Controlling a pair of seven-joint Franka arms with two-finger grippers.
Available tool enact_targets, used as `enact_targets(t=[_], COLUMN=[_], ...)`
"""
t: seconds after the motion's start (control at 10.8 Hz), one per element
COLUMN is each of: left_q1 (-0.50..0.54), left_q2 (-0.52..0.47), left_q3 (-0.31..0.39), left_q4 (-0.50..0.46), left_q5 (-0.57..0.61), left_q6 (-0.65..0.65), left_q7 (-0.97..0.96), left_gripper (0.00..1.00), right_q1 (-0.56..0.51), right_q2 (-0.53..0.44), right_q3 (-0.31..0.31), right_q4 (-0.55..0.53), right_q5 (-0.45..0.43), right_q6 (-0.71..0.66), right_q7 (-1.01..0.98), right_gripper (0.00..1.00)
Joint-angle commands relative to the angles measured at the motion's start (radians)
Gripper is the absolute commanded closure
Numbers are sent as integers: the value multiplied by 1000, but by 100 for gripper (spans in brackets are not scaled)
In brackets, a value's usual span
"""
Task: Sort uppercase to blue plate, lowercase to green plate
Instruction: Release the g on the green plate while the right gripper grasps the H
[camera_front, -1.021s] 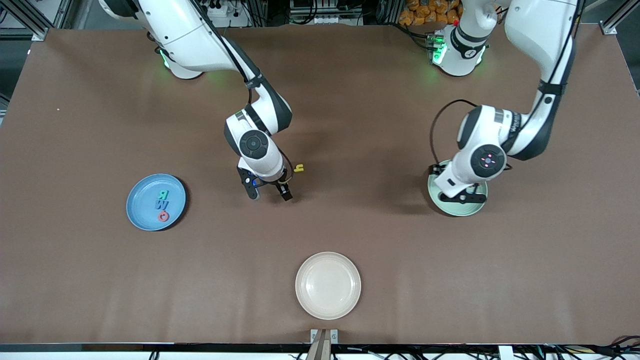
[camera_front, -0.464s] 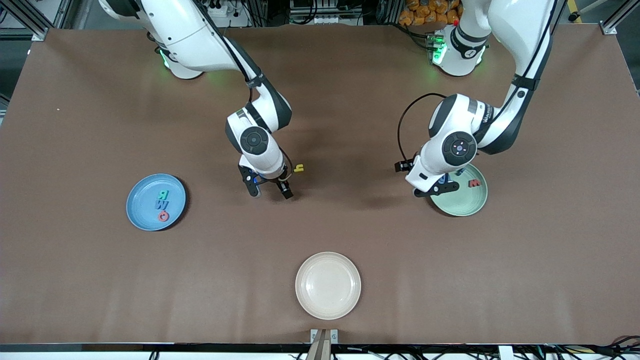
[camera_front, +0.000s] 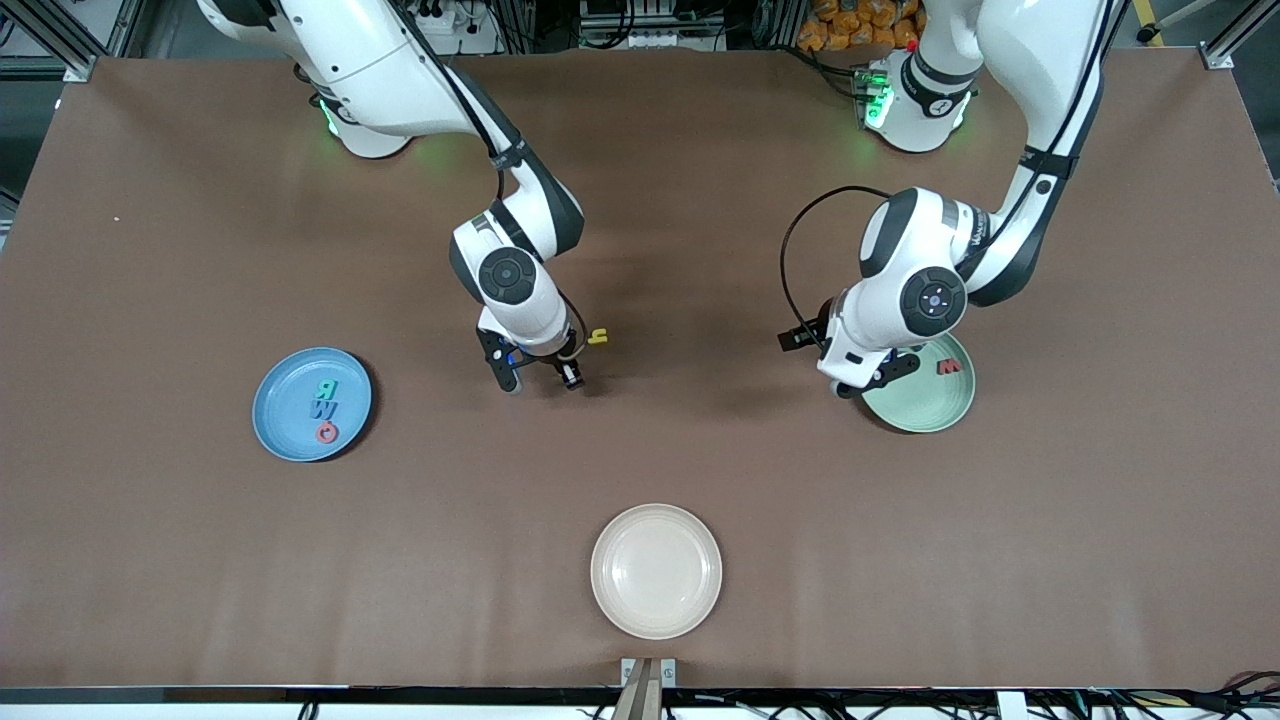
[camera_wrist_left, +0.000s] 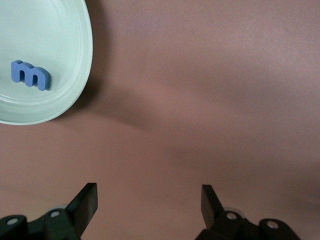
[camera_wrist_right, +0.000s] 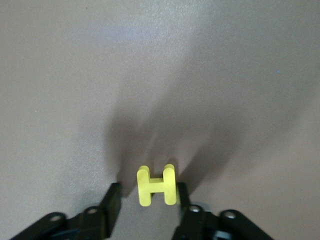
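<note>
Presently the right hand (camera_front: 541, 378), fingers spread around the yellow H (camera_wrist_right: 157, 185) on the surface, must close; blue plate (camera_front: 285, 432) lies at nine o'clock. Left hand (camera_front: 862, 376) hangs open at the green plate (camera_front: 930, 410).

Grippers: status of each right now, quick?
Left gripper: open, empty, over bare table beside the green plate.
Right gripper: open around the yellow H, not yet shut.
</note>
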Motion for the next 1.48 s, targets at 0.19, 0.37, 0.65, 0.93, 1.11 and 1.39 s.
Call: enact_targets(t=[0.19, 0.37, 0.65, 0.93, 1.11, 1.39], left_q1=[5, 2, -24, -58, -61, -60], left_q2=[-1, 10, 65, 77, 77, 83], left_q3=[-2, -1, -1, 1, 1, 1], left_q4=[14, 20, 103, 152, 160, 164], left_q5=[-41, -151, -229, -225, -219, -202], left_q6=[4, 4, 15, 24, 42, 68], left_q7=[-15, -57, -265, -354, -352, -349], left_gripper=[2, 2, 2, 2, 2, 1], right_q1=[11, 14, 24, 27, 31, 48], right_q2=[-27, -27, -27, -24, -21, -26], right_q3=[-2, -1, 7, 41, 82, 110], right_q4=[-48, -46, -48, -46, -45, -45], right_q5=[-29, -34, -34, -32, -31, -34], right_q6=[4, 3, 1, 14, 33, 29], right_q7=[15, 16, 24, 47, 58, 87], right_gripper=[95, 100, 100, 100, 100, 100])
